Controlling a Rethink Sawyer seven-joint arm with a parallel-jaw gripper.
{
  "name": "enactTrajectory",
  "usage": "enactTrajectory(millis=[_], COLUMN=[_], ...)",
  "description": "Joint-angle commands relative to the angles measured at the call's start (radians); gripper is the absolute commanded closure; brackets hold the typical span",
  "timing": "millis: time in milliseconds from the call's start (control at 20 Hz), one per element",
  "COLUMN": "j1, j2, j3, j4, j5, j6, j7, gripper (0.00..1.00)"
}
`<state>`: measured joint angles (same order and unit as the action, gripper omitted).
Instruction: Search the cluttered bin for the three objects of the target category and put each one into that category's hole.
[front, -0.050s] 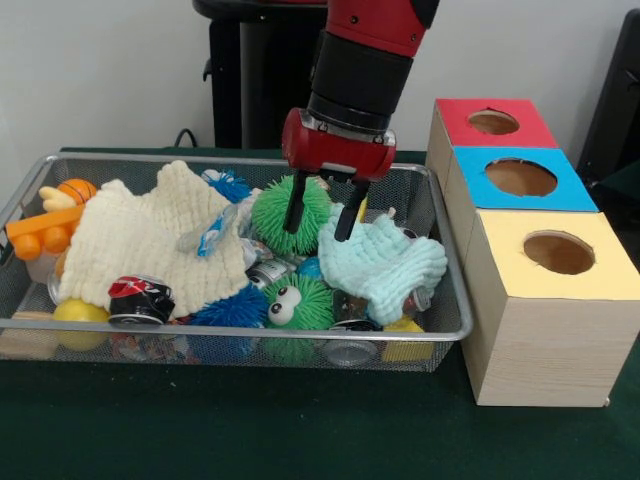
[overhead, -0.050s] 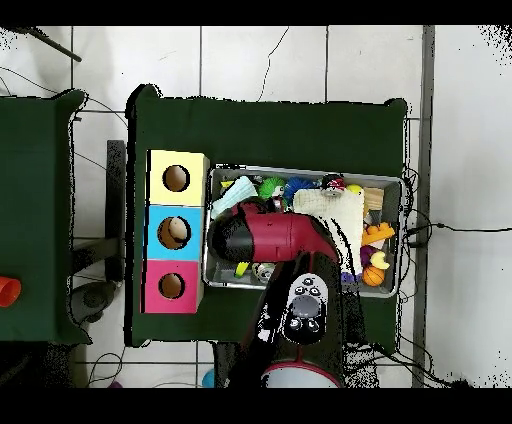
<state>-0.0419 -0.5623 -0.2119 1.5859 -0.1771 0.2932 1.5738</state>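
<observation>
Target category isn't being spelled out anywhere, so the likely pick is being guessed here: the green spiky ball (front, -0.050s: 287, 213) sitting right under the gripper (front, -0.050s: 322, 215), its spikes touching the left-hand finger in the front view. The jaws are being held partly open with nothing between them.

Just on the other side of the gripper, the mint cloth (front, -0.050s: 385, 262) is bunching up against the second finger, so it could easily be getting snagged and dragged up along with the ball. Soft spikes are also being squashed easily, meaning a slip is being risked if only the tips are pinched.

Below and nearer the camera, a second green spiky ball with eyes (front, -0.050s: 296, 302) is sitting beside a blue spiky ball (front, -0.050s: 232, 311). Further out, the cream cloth (front, -0.050s: 150, 240) is covering a lot of the wire bin (front, -0.050s: 452, 330), so things are probably being hidden. The three-hole box (front, -0.050s: 545, 262) is standing off to the cloth side.
</observation>
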Motion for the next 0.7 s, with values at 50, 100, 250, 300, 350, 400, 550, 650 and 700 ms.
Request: enactTrajectory(millis=[50, 100, 250, 300, 350, 400, 550, 650, 700], j1=[-0.004, -0.009, -0.056, -0.065, -0.073, -0.078, -0.107, -0.127, -0.135], j2=[0.01, 0.009, 0.004, 0.005, 0.006, 0.007, 0.001, -0.014, -0.019], j3=[-0.001, 0.007, 0.066, 0.079, 0.092, 0.098, 0.127, 0.14, 0.145], j4=[-0.001, 0.005, 0.034, 0.039, 0.045, 0.049, 0.075, 0.089, 0.093], j5=[0.06, 0.064, 0.08, 0.084, 0.086, 0.088, 0.085, 0.083, 0.082], j6=[0.006, 0.003, -0.011, -0.013, -0.019, -0.024, -0.044, -0.033, -0.028], j7=[0.233, 0.228, 0.204, 0.198, 0.192, 0.19, 0.172, 0.156, 0.153], gripper=[0.0, 0.0, 0.0, 0.0, 0.0, 0.0, 0.0, 0.0, 0.0])
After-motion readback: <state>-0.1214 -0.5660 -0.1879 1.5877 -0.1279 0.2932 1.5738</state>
